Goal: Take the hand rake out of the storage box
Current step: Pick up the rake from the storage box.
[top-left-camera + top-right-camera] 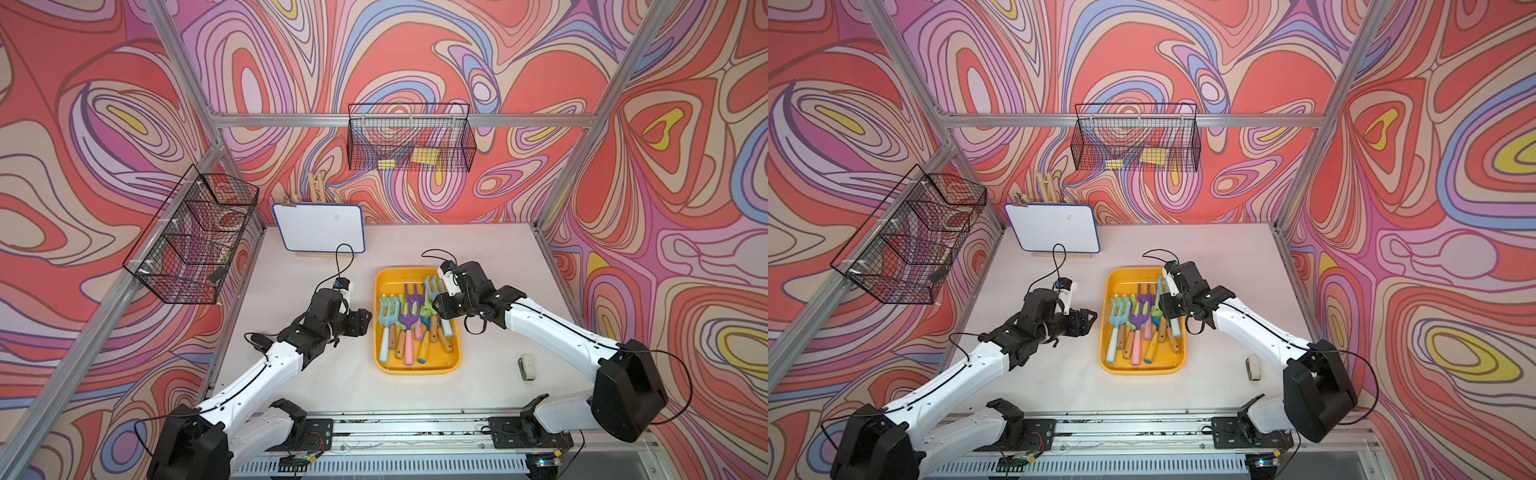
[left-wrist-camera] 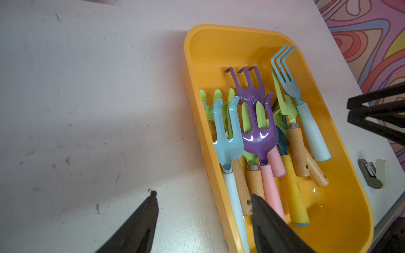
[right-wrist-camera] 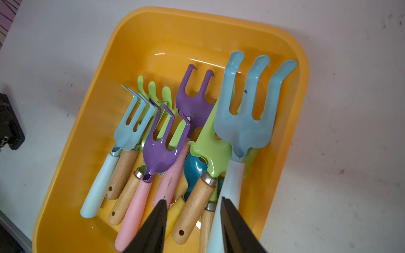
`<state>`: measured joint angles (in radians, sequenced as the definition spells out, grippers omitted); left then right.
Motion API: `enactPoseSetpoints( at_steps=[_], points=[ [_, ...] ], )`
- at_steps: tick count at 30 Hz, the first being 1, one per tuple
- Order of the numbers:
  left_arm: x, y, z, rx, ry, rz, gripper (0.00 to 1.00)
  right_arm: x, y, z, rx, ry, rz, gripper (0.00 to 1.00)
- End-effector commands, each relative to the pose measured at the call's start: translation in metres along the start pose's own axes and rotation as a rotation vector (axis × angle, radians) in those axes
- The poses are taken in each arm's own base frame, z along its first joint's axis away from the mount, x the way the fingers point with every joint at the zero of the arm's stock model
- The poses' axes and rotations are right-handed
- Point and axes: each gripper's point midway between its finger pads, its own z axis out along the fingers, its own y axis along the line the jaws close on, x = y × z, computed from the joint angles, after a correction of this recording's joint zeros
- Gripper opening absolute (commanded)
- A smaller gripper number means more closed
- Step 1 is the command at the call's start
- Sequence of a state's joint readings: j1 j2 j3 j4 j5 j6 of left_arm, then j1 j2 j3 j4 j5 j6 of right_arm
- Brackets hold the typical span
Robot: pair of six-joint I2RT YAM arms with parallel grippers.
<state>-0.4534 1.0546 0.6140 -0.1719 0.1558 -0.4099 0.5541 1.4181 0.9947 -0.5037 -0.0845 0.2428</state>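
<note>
Swirl-patterned walls (image 1: 104,124) all round, aluminium frame (image 1: 291,120) at the edges. Far left, on the wall: black wire basket (image 1: 191,237). Next, propped at the table's back: whiteboard (image 1: 319,226). Above the scuffed pale table (image 1: 345,386), just beside the storage box (image 1: 440,359): left gripper (image 2: 203,195), fingers apart, empty. Mid-table: that box, coloured rakes (image 1: 409,324) heaped inside. Over its right side: right gripper (image 3: 193,199), a gap between the fingers, a wooden handle and the pale-blue hand rake (image 3: 243,122) handle below it; neither clamped. Further right, on the table: small grey object (image 1: 525,368).

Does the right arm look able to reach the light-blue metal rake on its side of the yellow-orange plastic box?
Probably yes: that light-blue metal rake lies on top, uncovered, and the open right tool hovers by its handle.
</note>
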Motion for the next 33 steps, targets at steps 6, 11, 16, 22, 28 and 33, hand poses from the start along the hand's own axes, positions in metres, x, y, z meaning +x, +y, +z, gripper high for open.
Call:
enactPoseSetpoints(
  at_steps=[6, 11, 16, 22, 28, 33],
  points=[
    [-0.009, -0.007, -0.003, 0.012, -0.04, 0.049, 0.72, 0.016, -0.004, 0.014, 0.111, 0.076, -0.073, 0.47],
    [-0.01, -0.008, -0.002, 0.01, -0.039, 0.058, 0.75, 0.024, -0.011, 0.028, 0.18, 0.141, -0.095, 0.43],
    [-0.01, -0.011, -0.004, 0.022, -0.043, 0.058, 0.73, 0.029, -0.02, 0.036, 0.229, 0.165, -0.094, 0.35],
    [-0.01, -0.01, -0.006, 0.016, -0.048, 0.062, 0.73, 0.029, -0.029, 0.033, 0.288, 0.158, -0.093, 0.36],
    [-0.009, -0.012, -0.003, 0.016, -0.036, 0.065, 0.73, 0.032, -0.03, 0.038, 0.33, 0.184, -0.116, 0.39],
    [-0.009, -0.013, -0.003, 0.016, -0.035, 0.07, 0.73, 0.039, -0.029, 0.05, 0.326, 0.222, -0.122, 0.36]
  ],
)
